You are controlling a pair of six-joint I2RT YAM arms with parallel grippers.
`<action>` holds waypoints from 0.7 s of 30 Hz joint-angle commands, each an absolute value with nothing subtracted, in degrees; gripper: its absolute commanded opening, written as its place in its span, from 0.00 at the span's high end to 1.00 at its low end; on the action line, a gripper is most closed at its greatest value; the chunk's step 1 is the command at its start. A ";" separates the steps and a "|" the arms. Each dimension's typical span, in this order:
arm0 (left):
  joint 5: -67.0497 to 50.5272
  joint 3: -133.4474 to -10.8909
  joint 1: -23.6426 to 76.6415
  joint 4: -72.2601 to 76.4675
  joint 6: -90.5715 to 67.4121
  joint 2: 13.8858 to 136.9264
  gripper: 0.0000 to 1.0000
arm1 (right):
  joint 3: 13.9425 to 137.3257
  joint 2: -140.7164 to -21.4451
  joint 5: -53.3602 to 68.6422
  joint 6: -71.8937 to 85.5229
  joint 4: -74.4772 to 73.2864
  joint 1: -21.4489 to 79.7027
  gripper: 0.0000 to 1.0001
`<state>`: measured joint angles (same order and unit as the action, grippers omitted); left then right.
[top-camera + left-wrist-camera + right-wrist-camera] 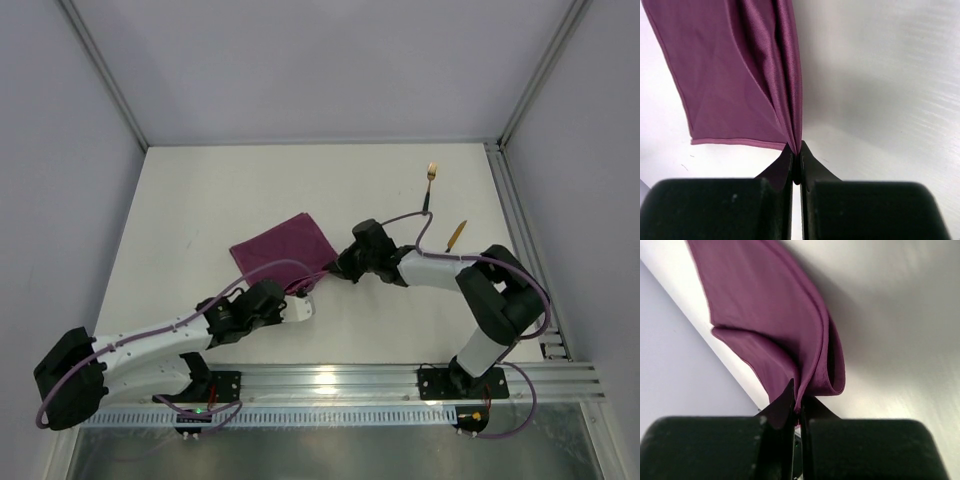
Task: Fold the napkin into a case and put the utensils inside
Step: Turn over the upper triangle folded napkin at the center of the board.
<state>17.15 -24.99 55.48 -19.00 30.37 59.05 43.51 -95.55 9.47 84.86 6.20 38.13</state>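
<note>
Napkin (283, 250) folding is under way but looks well short of finished. The left fingers (777, 172), black and wedge-shaped, are pressed together on a gathered corner of this soft magenta-purple square cloth, which fans out from their tips in ridged pleats. The right fingers (780, 410) are likewise clamped on it, pinching a doubled edge that curls into a small loop just beside the tips.

From above, both pinch points sit along the near edge of the cloth, one toward each end, and the rest lies as a slanted, roughly square patch near the middle of the white desk (200, 200). Layered edges in the right wrist view suggest at least one fold is in. It is not yet the narrow oblong case, so further folds remain, and then loading it.

The gold fork with a dark handle (429, 188) and the gold-bladed knife (456, 236) lie on the far right of the desk, apart from each other and well apart from the cloth. Neither has been picked up.

For room, bare desk extends beyond the cloth on its far and left sides, which looks like the easiest direction to carry a fold. The two wrists are apart along the cloth's near edge. On the right, the utensils lie near the grey metal side rail (510, 210), and the aluminium base rail (350, 380) bounds the near edge.
</note>
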 commanded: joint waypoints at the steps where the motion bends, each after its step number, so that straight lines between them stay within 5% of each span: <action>1: 13.89 -30.92 55.55 -24.34 27.17 57.31 1.00 | 49.48 -91.93 5.71 75.68 -0.16 37.62 0.96; 14: 9.76 -48.49 55.55 -41.21 25.40 56.86 1.00 | 59.84 -90.71 16.51 56.18 -11.06 30.41 0.96; 21: 5.37 -56.33 55.55 -45.53 24.61 59.50 1.00 | 68.62 -84.13 12.32 44.05 -26.86 27.07 0.96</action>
